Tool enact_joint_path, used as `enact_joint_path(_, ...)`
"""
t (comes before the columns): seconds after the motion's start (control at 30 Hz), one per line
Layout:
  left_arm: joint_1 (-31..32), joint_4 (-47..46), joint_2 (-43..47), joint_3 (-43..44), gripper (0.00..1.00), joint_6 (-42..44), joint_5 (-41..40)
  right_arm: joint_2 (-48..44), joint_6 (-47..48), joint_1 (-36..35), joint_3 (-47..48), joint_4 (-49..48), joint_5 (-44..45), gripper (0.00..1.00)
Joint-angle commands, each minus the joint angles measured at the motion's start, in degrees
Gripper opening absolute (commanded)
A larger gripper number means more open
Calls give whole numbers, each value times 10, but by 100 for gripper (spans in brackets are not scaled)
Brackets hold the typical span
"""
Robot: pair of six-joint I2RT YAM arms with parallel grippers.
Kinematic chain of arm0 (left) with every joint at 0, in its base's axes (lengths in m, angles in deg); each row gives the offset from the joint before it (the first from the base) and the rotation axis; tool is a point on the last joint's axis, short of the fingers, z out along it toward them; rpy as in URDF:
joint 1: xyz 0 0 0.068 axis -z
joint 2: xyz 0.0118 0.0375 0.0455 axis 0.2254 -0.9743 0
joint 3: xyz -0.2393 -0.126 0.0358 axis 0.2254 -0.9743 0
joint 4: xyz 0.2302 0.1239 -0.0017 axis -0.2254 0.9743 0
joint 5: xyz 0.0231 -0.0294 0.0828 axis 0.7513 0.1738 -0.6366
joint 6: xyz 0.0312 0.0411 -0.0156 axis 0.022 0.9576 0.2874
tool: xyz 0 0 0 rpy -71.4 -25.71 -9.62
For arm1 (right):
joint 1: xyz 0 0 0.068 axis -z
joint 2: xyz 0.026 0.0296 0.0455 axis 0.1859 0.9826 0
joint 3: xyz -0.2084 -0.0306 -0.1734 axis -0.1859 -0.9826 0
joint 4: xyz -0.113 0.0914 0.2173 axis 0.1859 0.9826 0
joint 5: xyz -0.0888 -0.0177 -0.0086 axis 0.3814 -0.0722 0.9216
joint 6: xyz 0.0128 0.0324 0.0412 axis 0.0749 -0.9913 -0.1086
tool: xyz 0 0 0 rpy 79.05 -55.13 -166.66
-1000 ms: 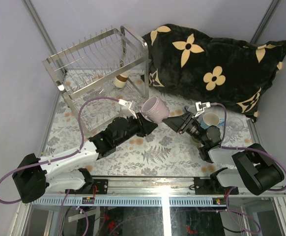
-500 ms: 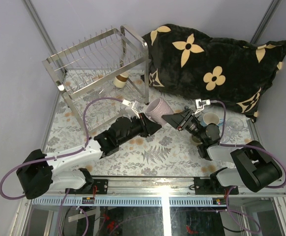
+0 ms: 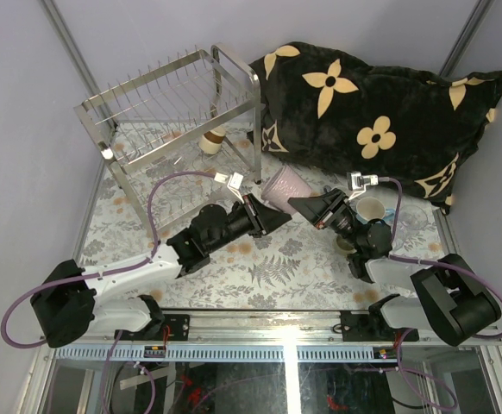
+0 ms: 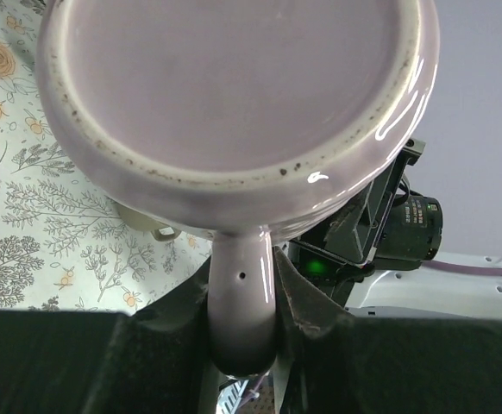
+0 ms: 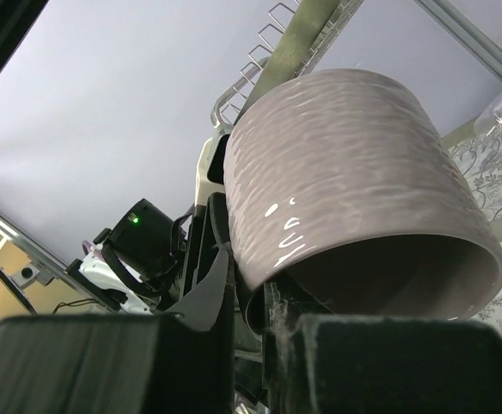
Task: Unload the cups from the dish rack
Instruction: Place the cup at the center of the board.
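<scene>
Since a second ago the right arm has risen a little, and its fingers, spread then, have closed on the lilac mug.

From above, the lilac mug (image 3: pixel 283 187) hangs over the tabletop (image 3: pixel 268 267), just to the right of the dish rack (image 3: pixel 234 65), with the left fingers (image 3: pixel 264 220) on one side and the right fingers (image 3: pixel 307 207) on the other. A cream-and-brown cup (image 3: pixel 210 140) sits low inside the rack's frame.

At the left wrist, the left fingers (image 4: pixel 147 345) clamp the mug's handle (image 4: pixel 242 302).

At the right wrist, the right fingers (image 5: pixel 206 297) pinch the mug's wall at its rim.

This looks like a mid-air handover. The left fingers must let go before the right arm carries the mug away.
</scene>
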Motion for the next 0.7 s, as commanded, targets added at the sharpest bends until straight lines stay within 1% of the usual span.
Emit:
enact_joint_path(0.0,9,-71,7,0,4,48,5,-9,46,-3,-1,-36,29,0)
enact_joint_path(0.07,9,-66,8,-1,15,48,4,-16,49,-2,0,-36,29,0)
enact_joint_path(0.17,9,-58,10,-2,22,50,0,-25,51,-2,2,-34,30,0)
enact_joint_path(0.27,9,-46,21,-7,44,58,-13,-38,58,-3,5,-15,27,0)
enact_joint_path(0.3,9,-46,26,-13,49,62,-19,-44,65,-2,6,-3,25,0)
enact_joint_path(0.53,9,-38,42,-28,53,75,-39,-84,105,-2,16,86,30,0)
enact_joint_path(0.6,10,-24,45,-27,57,78,-44,-90,110,-3,20,109,33,0)
enact_joint_path(0.67,9,0,55,-26,64,87,-52,-100,129,-2,33,161,30,0)
